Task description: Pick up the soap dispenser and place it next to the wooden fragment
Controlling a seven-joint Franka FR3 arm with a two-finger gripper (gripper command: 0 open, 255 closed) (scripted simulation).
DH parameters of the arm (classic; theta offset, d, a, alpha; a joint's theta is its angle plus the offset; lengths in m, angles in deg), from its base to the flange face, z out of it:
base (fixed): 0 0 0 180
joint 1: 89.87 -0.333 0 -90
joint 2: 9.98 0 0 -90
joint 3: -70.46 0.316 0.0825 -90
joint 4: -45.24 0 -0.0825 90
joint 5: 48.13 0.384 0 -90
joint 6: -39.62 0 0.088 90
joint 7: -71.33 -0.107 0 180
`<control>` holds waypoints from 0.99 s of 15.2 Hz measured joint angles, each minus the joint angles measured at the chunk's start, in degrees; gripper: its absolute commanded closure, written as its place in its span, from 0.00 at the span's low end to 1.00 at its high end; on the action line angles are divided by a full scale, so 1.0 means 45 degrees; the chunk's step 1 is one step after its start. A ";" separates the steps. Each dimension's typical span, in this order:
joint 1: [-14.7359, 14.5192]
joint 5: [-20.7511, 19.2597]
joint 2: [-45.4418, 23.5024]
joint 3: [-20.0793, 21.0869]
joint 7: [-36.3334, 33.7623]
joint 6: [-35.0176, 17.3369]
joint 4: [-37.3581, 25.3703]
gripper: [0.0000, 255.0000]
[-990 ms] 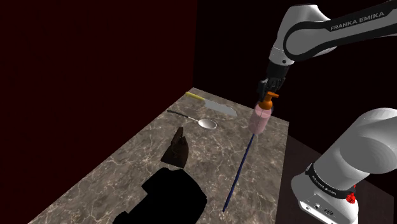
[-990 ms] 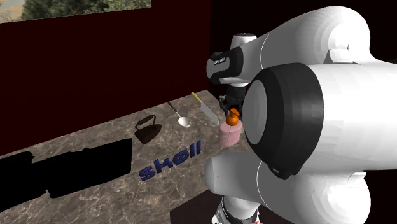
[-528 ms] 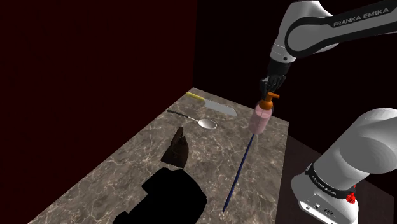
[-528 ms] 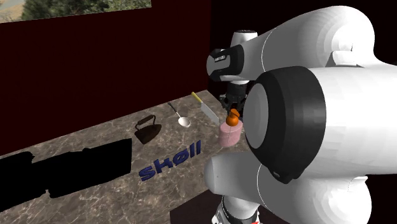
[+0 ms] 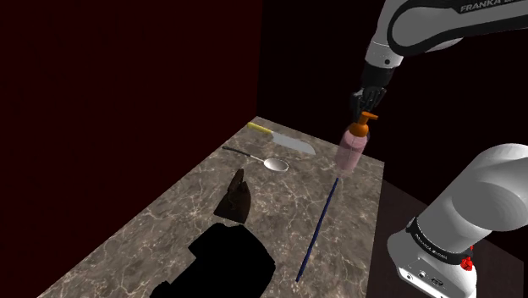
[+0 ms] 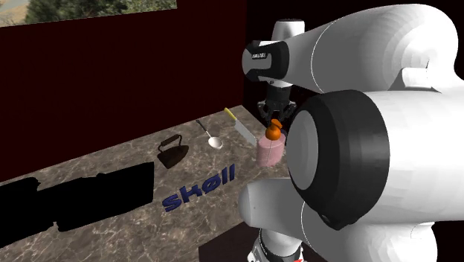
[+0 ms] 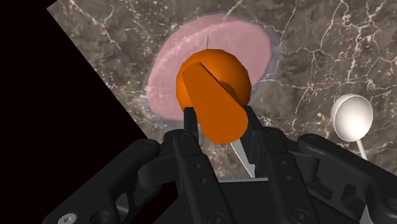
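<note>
The soap dispenser (image 5: 351, 153) is a pink bottle with an orange pump (image 5: 365, 125). It hangs upright just above the marble counter (image 5: 161, 224), near the edge on the shoulder view's right. My gripper (image 5: 370, 98) is shut on the pump from above. In the wrist view the fingers (image 7: 189, 121) clasp the orange pump (image 7: 213, 95), with the pink body (image 7: 172, 70) below and the gripper (image 7: 219, 124) around it. An old clothes iron, a dark brown wedge, lies mid-counter, well apart from the dispenser (image 6: 269, 153); in the second exterior view the iron (image 6: 172, 151) sits left of my gripper (image 6: 274, 115).
A spoon (image 5: 275, 163) and a yellow-handled knife (image 5: 283, 139) lie at the counter's far end. Flat blue lettering (image 6: 199, 188) stands near the dispenser, edge-on as a blue line (image 5: 317, 224). A black block (image 5: 230, 262) sits near the iron. Dark red walls stand behind.
My gripper has risen a little and drifted toward the shoulder view's right, carrying the dispenser with it off the counter. Nothing else has moved.
</note>
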 measured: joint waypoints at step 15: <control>-0.0065 0.0132 0.0241 0.0152 -0.0001 0.2636 -0.2393 1.00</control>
